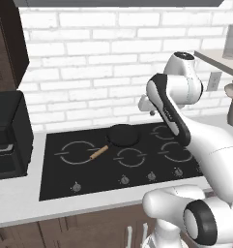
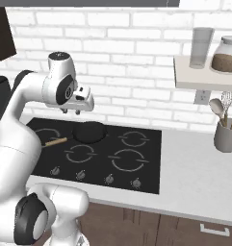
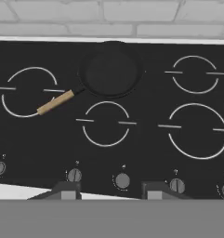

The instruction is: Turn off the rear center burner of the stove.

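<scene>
Lining the stove (image 3: pixel 146 139): five knobs (image 3: pixel 122 180).

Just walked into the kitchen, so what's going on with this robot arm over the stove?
The white robot arm is holding its gripper above the front of the black stove, touching nothing. A small black skillet with a wooden handle sits on the rear center burner. The five knobs line the front edge, and the middle knob lies between the fingertips in the hand view. No knob has been grasped yet.

Black skillet (image 3: pixel 111 69), wooden handle; utensil crock (image 2: pixel 226 136); jar (image 2: pixel 226 54) on shelf (image 2: pixel 204 78)
</scene>
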